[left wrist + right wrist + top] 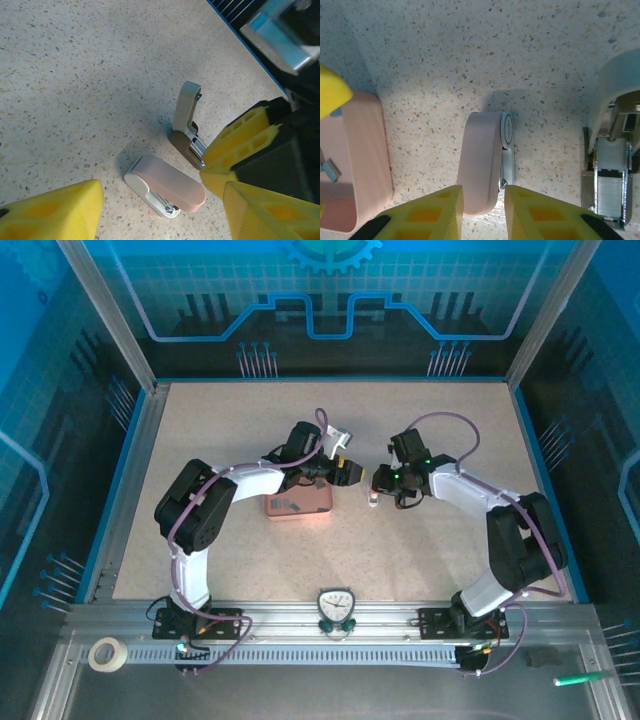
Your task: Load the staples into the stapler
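The stapler (482, 160), a mini white one with a pale pink top, stands upright on the speckled table (240, 430). It also shows as the stapler (165, 186) and, tiny, as the stapler (373, 498). My right gripper (484, 212) is open, its yellow fingertips closely flanking the stapler's near end. Whether they touch it is unclear. My left gripper (160, 220) hangs wide open just above, beside the right gripper's fingers (235, 150). The staples (285, 505) lie as dark strips in the salmon-pink tray (310, 508). One grey strip (329, 170) shows at the tray's edge.
A second, larger stapler (187, 125) stands beside the mini one with its lid swung up. Its metal channel (607, 192) is exposed. The pink tray (365, 160) lies just left of the mini stapler. A timer (335, 605) sits at the near edge, a tape roll (107, 653) on the rail.
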